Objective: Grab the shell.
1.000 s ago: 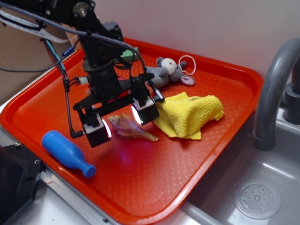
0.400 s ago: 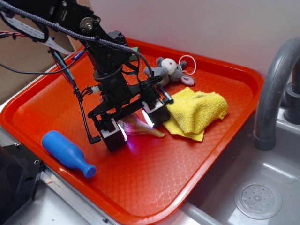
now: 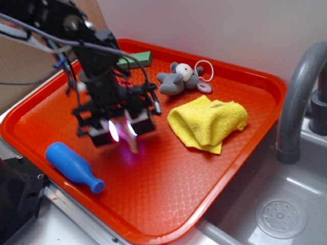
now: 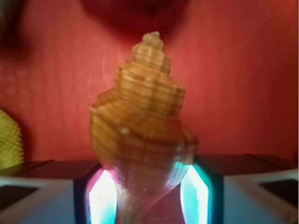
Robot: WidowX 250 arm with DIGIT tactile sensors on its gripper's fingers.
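Grab looks done: black gripper [image 3: 121, 130] fingers clamped on the tan ridged spiral shell [image 4: 140, 126], seemingly raised off the red plastic tray [image 3: 168, 194]. Nothing obvious left.

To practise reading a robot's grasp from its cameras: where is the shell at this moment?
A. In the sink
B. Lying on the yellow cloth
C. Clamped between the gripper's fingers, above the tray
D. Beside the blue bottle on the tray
C: the wrist view shows the shell wedged between the two lit pads of the gripper, and the exterior view shows its tip hanging below them, off the tray.
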